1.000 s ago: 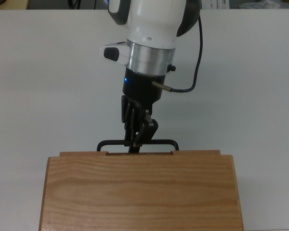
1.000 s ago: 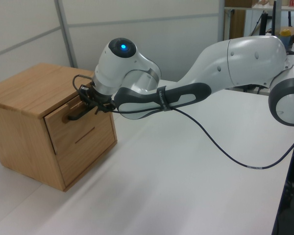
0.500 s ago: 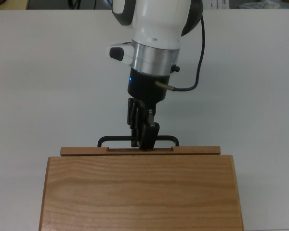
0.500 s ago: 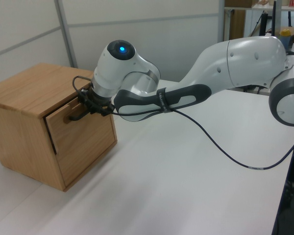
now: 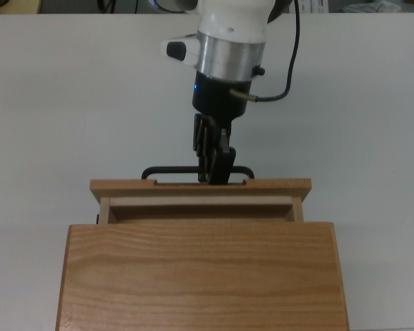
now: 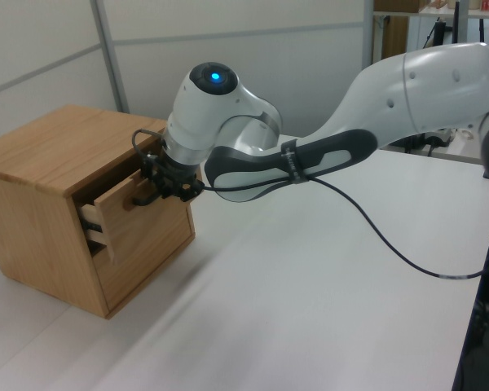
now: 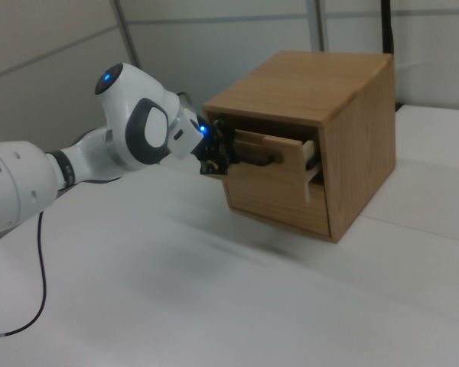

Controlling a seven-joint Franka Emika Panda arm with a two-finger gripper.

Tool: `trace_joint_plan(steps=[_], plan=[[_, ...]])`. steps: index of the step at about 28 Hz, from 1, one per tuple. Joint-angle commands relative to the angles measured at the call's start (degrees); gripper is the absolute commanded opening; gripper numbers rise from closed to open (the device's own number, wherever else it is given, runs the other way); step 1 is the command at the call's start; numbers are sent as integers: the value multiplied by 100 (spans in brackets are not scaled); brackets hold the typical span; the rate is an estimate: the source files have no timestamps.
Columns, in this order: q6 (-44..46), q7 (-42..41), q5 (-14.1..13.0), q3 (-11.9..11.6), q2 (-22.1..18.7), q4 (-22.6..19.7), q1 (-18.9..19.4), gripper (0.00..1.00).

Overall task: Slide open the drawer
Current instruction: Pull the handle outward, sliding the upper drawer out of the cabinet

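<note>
Top view: gripper [image 5: 212, 172] sits at frame centre, fingers clenched on the handle [image 5: 197, 169], approx. at its middle. The handle's long axis runs left-right in the frame; the drawer [image 5: 200, 200] lies just below the gripper, partly out of the cabinet [image 5: 200, 276]. I judge the pull must go toward the upper edge, perpendicular to the bar.

Left view: drawer [image 6: 118, 220] is at centre left, front panel clear of the cabinet [image 6: 41, 155]; gripper [image 6: 169, 183] is on its right side, so travel is toward lower right.

Right view: gripper [image 7: 218, 157] at centre, drawer [image 7: 279, 153] to its right, w/ the side wall showing. Travel here is toward the left.
</note>
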State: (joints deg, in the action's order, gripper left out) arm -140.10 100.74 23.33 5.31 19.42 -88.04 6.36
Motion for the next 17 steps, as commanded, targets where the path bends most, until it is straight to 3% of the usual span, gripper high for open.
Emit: trace_joint_plan(steps=[1, 10, 17], plan=[[62, 121, -223, 119, -772, -855, -30, 0], [158, 139, -549, 119, -1344, -1575, -30, 0], [211, 139, -610, 111, -1687, -2059, -30, 0]])
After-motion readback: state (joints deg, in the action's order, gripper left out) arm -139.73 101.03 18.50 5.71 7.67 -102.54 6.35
